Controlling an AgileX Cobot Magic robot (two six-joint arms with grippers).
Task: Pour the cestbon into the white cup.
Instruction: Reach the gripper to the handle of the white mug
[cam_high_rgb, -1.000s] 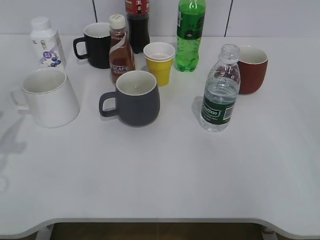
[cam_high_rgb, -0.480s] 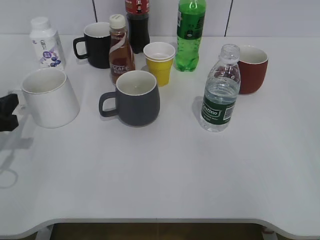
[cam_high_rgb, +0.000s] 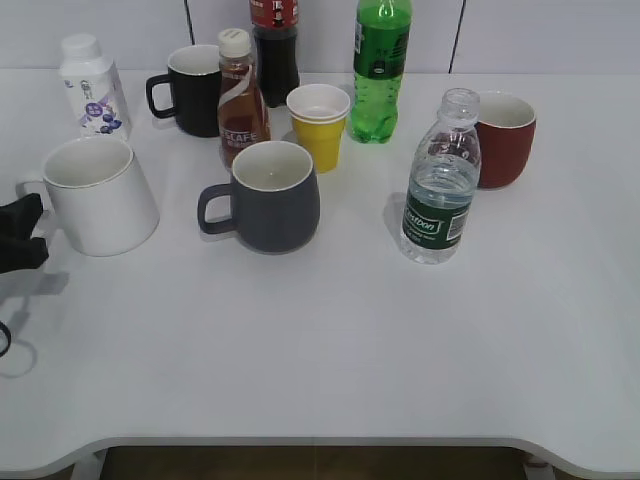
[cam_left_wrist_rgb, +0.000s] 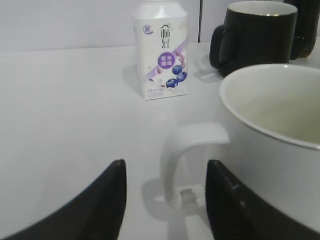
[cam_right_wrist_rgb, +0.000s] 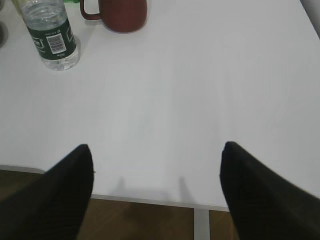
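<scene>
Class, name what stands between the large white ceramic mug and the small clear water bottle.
The dark grey mug stands between the large white ceramic mug and the small clear water bottle, per the exterior view.

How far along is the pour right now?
Nothing is poured yet: the small clear ribbed water bottle stands upright and untouched beside the dark red mug. In hand: the open left gripper is lined up with the handle of the large white ceramic mug, gripping nothing. The right gripper is open and well short of the bottle. Grasping, lifting and pouring all remain.
</scene>
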